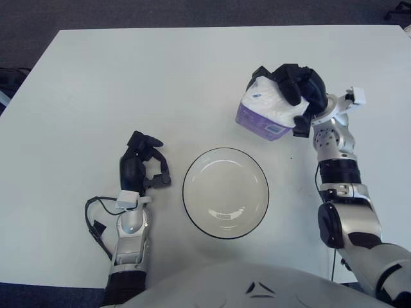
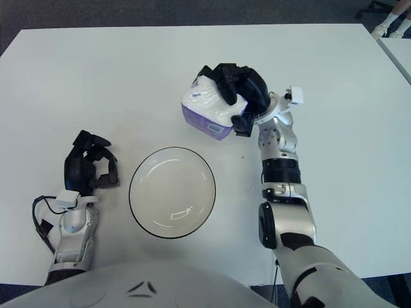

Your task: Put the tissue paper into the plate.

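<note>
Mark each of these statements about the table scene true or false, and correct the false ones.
1. The right hand grasps the tissue pack. True.
2. The tissue pack already lies inside the plate. False: it is held up, beyond the plate's far right rim, and the plate has nothing in it.
3. The left hand shows to the left of the plate and holds nothing. True.
4. The tissue pack is red. False: it is purple with white on top.
5. The plate is white with a dark rim. True.
</note>
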`<state>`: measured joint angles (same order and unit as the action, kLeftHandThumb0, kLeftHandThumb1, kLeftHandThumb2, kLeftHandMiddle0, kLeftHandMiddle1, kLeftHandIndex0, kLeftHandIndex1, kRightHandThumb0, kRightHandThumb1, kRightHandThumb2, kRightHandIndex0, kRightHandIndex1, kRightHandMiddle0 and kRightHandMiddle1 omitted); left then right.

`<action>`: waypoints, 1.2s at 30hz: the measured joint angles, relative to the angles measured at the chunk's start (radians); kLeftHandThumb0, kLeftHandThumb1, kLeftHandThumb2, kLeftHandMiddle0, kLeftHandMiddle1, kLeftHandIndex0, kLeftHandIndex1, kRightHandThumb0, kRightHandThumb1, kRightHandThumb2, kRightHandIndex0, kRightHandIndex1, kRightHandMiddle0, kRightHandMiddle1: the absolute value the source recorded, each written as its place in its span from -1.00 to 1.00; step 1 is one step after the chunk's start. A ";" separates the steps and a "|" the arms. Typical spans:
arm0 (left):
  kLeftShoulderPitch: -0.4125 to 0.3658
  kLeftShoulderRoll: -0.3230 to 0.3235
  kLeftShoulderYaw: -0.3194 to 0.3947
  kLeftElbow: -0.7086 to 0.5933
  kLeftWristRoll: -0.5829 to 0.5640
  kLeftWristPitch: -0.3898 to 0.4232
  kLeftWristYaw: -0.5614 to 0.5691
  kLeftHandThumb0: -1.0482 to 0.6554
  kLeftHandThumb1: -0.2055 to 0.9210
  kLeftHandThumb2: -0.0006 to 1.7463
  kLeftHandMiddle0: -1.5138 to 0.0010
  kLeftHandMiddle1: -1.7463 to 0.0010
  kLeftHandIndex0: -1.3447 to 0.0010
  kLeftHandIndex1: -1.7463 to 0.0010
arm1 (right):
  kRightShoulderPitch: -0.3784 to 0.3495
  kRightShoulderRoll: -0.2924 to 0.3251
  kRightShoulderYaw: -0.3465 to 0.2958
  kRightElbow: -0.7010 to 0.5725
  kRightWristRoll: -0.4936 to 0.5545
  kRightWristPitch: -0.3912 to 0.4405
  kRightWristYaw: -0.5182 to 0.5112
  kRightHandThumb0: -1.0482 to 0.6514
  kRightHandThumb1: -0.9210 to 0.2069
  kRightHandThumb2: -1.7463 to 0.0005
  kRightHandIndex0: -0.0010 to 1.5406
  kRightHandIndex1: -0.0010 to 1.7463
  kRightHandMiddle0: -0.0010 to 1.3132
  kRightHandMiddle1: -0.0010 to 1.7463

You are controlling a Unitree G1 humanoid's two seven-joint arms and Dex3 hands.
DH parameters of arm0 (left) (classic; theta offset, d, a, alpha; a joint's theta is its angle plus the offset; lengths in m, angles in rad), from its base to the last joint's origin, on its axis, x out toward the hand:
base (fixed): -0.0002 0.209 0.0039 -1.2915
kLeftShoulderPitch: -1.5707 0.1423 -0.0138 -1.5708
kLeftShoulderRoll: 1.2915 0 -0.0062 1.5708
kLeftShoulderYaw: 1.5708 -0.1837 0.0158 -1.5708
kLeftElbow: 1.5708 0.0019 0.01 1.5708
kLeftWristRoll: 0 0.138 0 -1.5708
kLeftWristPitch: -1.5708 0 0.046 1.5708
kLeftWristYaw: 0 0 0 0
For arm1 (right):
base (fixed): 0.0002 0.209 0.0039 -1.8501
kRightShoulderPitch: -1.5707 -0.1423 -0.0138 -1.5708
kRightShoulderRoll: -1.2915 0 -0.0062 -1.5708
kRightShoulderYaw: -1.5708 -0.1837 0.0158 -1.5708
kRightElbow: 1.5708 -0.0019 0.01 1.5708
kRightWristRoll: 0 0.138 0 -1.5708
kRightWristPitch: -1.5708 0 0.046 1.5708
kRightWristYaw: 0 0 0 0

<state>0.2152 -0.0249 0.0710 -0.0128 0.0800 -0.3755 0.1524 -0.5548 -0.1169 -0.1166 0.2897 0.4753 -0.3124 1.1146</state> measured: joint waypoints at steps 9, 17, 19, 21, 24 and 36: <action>-0.004 -0.007 0.000 0.023 0.014 0.016 0.023 0.22 -0.58 0.90 -0.12 -1.00 0.15 -0.99 | 0.064 0.067 0.165 -0.069 -0.145 -0.259 -0.020 0.23 0.75 -1.00 0.17 0.99 0.03 0.98; -0.006 -0.007 -0.005 0.024 0.020 0.024 0.027 0.22 -0.58 0.90 -0.11 -1.00 0.14 -0.99 | 0.063 0.025 0.226 -0.089 -0.129 -0.285 0.047 0.23 0.76 -1.00 0.20 0.95 0.02 1.00; -0.005 -0.008 -0.005 0.024 0.019 0.025 0.027 0.22 -0.58 0.90 -0.12 -1.00 0.14 -0.99 | 0.063 0.009 0.233 -0.088 -0.125 -0.312 0.066 0.23 0.76 -1.00 0.20 0.94 0.02 1.00; -0.005 -0.009 -0.005 0.025 0.016 0.026 0.027 0.22 -0.58 0.90 -0.12 -1.00 0.14 -0.99 | 0.064 -0.001 0.244 -0.087 -0.124 -0.360 0.088 0.23 0.76 -1.00 0.21 0.94 0.02 1.00; -0.004 -0.009 -0.005 0.025 0.014 0.029 0.027 0.22 -0.55 0.88 -0.10 -1.00 0.16 -1.00 | 0.074 -0.013 0.264 -0.086 -0.122 -0.449 0.111 0.23 0.76 -1.00 0.21 0.94 0.01 1.00; -0.004 -0.013 -0.002 0.023 0.010 0.048 0.027 0.22 -0.46 0.82 -0.04 -1.00 0.22 -1.00 | 0.142 -0.015 0.333 -0.092 -0.174 -0.592 0.024 0.23 0.59 -0.88 0.11 0.93 -0.08 1.00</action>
<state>0.2115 -0.0381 0.0686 0.0102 0.0900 -0.3274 0.1793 -0.4133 -0.1321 0.2167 0.1975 0.3017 -0.9043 1.1391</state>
